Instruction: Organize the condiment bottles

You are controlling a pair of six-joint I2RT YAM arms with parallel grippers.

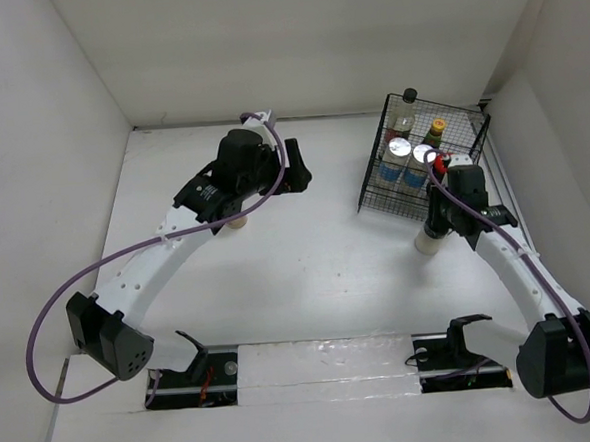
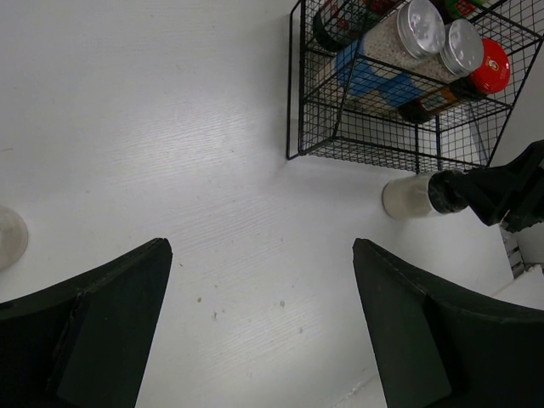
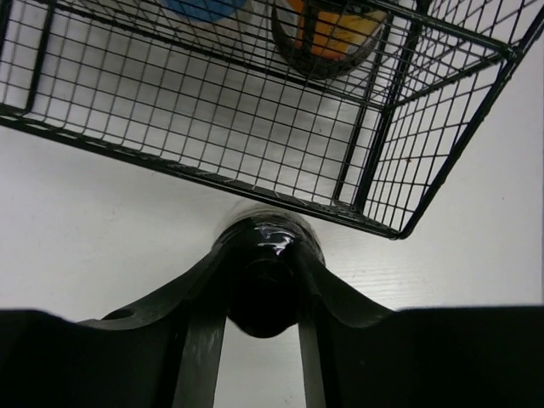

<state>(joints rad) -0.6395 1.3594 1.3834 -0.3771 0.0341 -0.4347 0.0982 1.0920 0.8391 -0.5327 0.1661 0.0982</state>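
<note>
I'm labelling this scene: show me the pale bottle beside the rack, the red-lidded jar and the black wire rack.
pale bottle (image 2: 408, 197), left wrist view, on its pale body.
red-lidded jar (image 2: 490, 65), left wrist view, on its red lid.
black wire rack (image 3: 170, 166), right wrist view, on its near bottom rim.

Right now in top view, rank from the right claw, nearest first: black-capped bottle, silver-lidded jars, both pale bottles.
1. Right pale bottle, in the claw.
2. Silver-lidded jars, in the rack; too close to split.
3. Black-capped bottle, rack's far corner.
4. Left pale bottle, far left.
</note>
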